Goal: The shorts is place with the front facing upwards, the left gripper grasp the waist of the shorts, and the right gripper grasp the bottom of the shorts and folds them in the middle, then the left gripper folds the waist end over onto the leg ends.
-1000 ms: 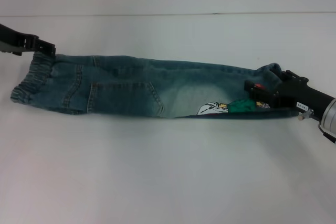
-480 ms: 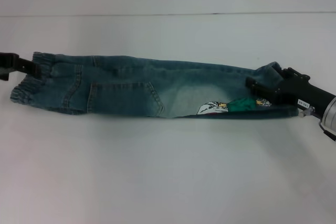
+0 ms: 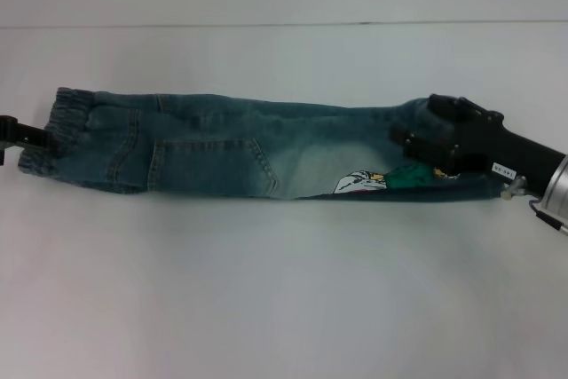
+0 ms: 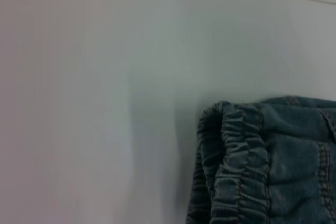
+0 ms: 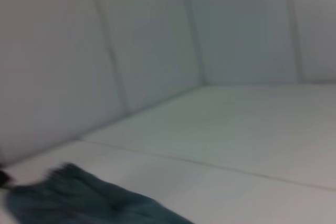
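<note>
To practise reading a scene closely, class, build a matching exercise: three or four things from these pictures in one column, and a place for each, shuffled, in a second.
Things:
1. waist
2. cartoon print
3. right gripper
4. left gripper

Places:
A. at the head view's left edge, beside the gathered band
B. over the shorts' leg ends
C. the shorts' left end
D. along the shorts' near edge, right of middle

Pairs: 1-C, 2-D, 3-B, 4-A
</note>
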You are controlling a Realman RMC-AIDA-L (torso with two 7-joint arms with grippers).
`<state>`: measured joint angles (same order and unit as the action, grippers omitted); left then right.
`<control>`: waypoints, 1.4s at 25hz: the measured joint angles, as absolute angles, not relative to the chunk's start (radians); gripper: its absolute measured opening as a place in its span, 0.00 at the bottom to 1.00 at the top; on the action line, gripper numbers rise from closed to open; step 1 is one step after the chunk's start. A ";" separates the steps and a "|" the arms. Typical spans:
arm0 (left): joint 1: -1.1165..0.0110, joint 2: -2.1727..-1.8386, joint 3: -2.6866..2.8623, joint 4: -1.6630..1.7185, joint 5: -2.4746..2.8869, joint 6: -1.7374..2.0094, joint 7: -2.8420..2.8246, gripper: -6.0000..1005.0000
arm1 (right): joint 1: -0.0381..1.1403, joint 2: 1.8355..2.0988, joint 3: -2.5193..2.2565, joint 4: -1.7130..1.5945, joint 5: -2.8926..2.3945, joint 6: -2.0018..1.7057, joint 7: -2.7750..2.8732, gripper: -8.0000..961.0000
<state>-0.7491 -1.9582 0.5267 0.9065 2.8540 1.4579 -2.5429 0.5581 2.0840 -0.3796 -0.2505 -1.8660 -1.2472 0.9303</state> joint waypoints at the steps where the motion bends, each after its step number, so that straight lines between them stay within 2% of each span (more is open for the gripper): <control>1: -0.747 -1.959 0.527 0.906 2.854 1.458 -2.543 0.90 | 0.555 2.081 -0.401 -0.270 -1.866 -1.291 0.955 0.94; 5: -0.746 -1.959 0.526 0.903 2.850 1.458 -2.543 0.90 | 0.544 2.072 -0.543 -0.403 -1.870 -1.425 1.093 0.94; 11: -0.748 -1.960 0.526 0.897 2.848 1.453 -2.542 0.90 | 0.538 2.028 -0.750 -0.588 -1.922 -1.630 1.256 0.94; 14: -0.749 -1.962 0.526 0.894 2.844 1.445 -2.541 0.90 | 0.538 2.021 -0.756 -0.627 -1.944 -1.672 1.283 0.94; 35: -0.755 -1.965 0.541 0.835 2.842 1.350 -2.548 0.90 | 0.528 2.042 -0.760 -0.636 -1.974 -1.627 1.288 0.93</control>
<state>-0.7549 -1.9655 0.5408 0.8345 2.8425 1.3503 -2.5485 0.5277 2.0419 -0.7603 -0.6359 -1.9743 -1.6275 1.2878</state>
